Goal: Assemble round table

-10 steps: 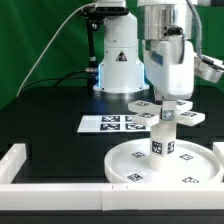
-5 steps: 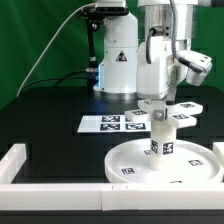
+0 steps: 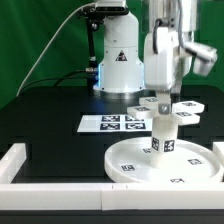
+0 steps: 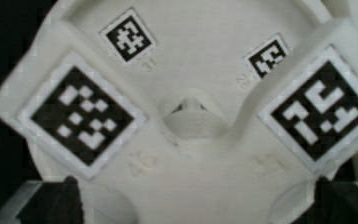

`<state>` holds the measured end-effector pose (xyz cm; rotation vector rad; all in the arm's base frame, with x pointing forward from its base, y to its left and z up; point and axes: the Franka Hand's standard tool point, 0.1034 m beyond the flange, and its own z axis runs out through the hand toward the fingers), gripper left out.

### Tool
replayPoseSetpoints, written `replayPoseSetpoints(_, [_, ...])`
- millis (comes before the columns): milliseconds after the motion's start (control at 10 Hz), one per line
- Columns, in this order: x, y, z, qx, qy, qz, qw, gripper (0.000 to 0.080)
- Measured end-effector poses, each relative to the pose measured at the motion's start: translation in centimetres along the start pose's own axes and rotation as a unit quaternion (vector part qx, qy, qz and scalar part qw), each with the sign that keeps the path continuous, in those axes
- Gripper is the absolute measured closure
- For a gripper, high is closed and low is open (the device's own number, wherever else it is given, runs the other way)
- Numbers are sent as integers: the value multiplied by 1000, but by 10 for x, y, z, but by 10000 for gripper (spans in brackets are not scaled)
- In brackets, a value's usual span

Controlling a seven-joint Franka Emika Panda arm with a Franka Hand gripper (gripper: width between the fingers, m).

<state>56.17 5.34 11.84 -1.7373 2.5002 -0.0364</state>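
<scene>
Standing assembled so far, by the look of the exterior view: the round disc [image 3: 160, 161] lies flat on the black worktop [image 3: 50, 112] toward that view's right, with the short leg [image 3: 163, 133] upright at its centre, apparently seated in the hub. Remaining, as a judgement: the cross-shaped foot [image 3: 172, 106] sits on or just above the leg's top end, under the arm, and whether it is fully fastened cannot be told; tightening or seating it looks like the step in hand, and it appears to be the last part. Fingers: the gripper [image 4: 179, 203] hangs directly over the foot; in the wrist view two dark fingertips [image 4: 64, 198] show either side of the foot's tagged arms and central boss, set fairly wide, and no contact with the plastic can be made out, so whether they hold the foot cannot be told. Also present: marker board [image 3: 112, 123] beside the disc, white border rail [image 3: 60, 170] in front, near that view's lower edge.
</scene>
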Motion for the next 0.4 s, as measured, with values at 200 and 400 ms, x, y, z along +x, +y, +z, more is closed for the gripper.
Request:
replayPoseSetpoints(200, [-1, -1, -2, 2, -2, -3, 1000, 151])
replayPoseSetpoints(400, [-1, 0, -1, 1, -1, -5, 1000, 151])
